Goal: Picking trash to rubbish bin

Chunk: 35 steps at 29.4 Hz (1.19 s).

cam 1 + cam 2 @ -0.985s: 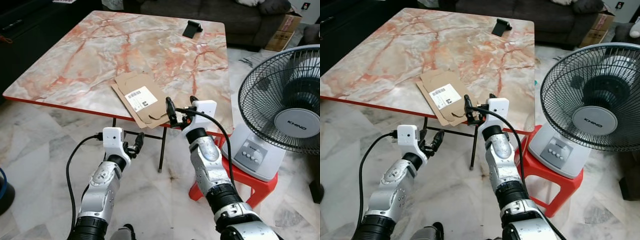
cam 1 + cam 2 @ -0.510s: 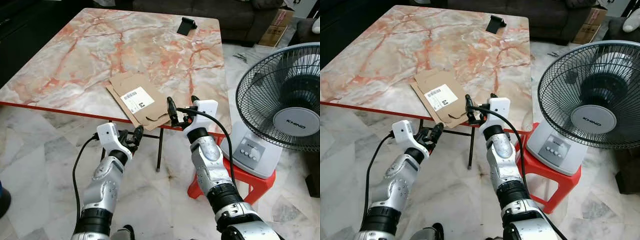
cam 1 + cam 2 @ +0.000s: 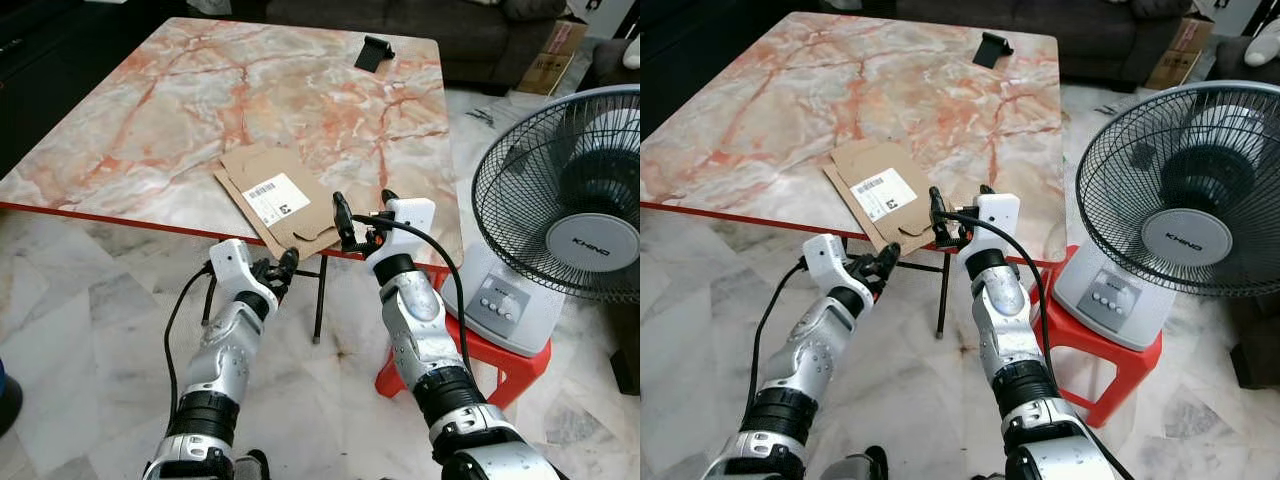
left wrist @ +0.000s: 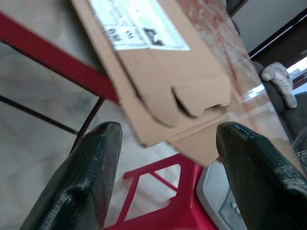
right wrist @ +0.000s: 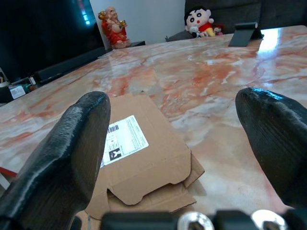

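Observation:
A flattened brown cardboard box with a white label lies on the marble table, one corner sticking out past the red front edge. My right gripper hovers open at that edge, right of the cardboard, which shows just ahead between its fingers. My left gripper is open too, about level with the table top, just in front of the overhanging corner. Neither gripper holds anything.
A standing fan rests on a red plastic stool close to my right arm. A black phone stand sits at the table's far side. Black table legs run under the edge. Marble floor lies below.
My left arm has swung right, bringing its gripper just in front of the cardboard's overhanging corner. The right arm has held still. The camera shifted slightly.

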Tool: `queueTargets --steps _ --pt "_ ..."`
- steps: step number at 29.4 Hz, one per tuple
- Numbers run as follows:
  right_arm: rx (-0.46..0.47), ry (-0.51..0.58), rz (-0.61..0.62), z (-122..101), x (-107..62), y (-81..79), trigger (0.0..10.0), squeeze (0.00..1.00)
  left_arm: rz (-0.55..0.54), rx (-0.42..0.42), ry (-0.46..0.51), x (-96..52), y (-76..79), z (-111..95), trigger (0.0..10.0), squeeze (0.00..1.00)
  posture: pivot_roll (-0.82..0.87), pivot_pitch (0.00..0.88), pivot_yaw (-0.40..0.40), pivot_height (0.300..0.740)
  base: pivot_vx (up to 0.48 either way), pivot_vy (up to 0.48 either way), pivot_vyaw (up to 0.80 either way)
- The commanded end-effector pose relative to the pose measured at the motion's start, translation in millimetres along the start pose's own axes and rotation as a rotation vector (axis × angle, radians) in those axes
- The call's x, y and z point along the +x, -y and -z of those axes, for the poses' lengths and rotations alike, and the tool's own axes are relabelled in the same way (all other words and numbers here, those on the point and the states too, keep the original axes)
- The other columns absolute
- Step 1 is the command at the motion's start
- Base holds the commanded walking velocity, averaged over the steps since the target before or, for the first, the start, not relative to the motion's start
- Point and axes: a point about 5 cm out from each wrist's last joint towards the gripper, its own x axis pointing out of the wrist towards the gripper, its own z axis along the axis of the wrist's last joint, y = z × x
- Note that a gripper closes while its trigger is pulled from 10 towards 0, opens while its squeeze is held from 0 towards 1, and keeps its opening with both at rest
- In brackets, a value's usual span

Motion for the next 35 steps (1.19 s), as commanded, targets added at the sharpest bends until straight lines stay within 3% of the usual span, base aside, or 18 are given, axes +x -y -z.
queueTargets --steps 1,19,20,21,22,23,35 --pt "-0.005 -0.003 -0.002 0 -1.7 -0.3 10.0 0.0 -0.015 -0.01 -0.005 2.7 0.5 2 10.0 0.0 0.08 0.157 -0.026 0.74 0.0 0.0 0.0" --pt "-0.009 -0.026 0.011 4 -9.5 3.8 10.0 0.0 -0.064 -0.065 0.007 18.7 6.3 0 10.0 0.0 0.06 0.21 -0.027 0.74 0.0 0.0 0.0" --pt "-0.009 -0.026 0.011 4 -9.6 3.9 10.0 0.0 -0.064 -0.066 0.007 19.3 6.7 0 9.4 0.0 0.06 0.211 -0.027 0.74 0.0 0.0 0.0" --pt "-0.009 -0.028 0.012 4 -9.6 4.0 10.0 0.0 -0.065 -0.068 0.007 20.1 7.2 0 4.5 0.0 0.06 0.211 -0.027 0.74 0.0 0.0 0.0" --pt "-0.009 -0.029 0.011 4 -9.6 3.9 10.0 0.0 -0.066 -0.068 0.007 20.4 7.3 0 1.1 0.0 0.06 0.211 -0.027 0.74 0.0 0.0 0.0" --pt "-0.009 -0.03 0.011 5 -9.7 4.0 10.0 0.0 -0.066 -0.069 0.008 20.7 7.5 0 0.0 0.0 0.06 0.212 -0.029 0.74 0.0 0.0 0.0" --pt "-0.008 -0.037 0.01 5 -9.2 3.8 10.0 0.0 -0.054 -0.084 0.02 25.2 13.2 1 0.0 0.0 0.06 0.203 -0.031 0.74 0.0 0.0 0.0"
